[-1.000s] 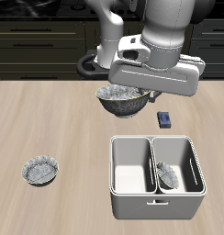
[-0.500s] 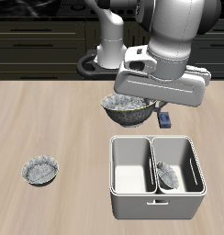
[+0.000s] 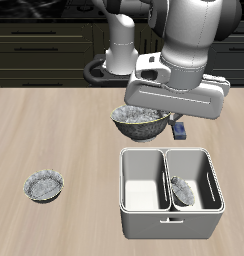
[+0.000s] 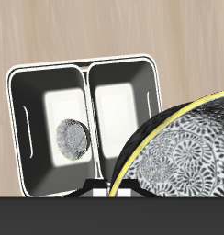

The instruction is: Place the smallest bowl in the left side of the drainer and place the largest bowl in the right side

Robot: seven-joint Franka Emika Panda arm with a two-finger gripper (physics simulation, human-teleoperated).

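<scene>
My gripper (image 3: pixel 155 112) is shut on the rim of the largest bowl (image 3: pixel 139 122), a wide grey speckled scalloped bowl held in the air just behind the drainer (image 3: pixel 123 190). In the wrist view the bowl (image 4: pixel 178 147) fills the near field beside the gripper (image 4: pixel 103 190), with the drainer (image 4: pixel 86 66) beyond. The smallest bowl (image 3: pixel 182 190) lies tilted in one drainer compartment, the one nearer the blue block; it also shows in the wrist view (image 4: pixel 72 139). The other compartment holds nothing.
A mid-sized grey scalloped bowl (image 3: pixel 44 186) sits on the table towards the front, well away from the drainer. A small dark blue block (image 3: pixel 180 130) lies behind the drainer, partly hidden by my hand. A dark counter runs behind the table.
My gripper has carried the largest bowl towards the table's front and the drainer, and a little lower. The other bowls have not moved.
</scene>
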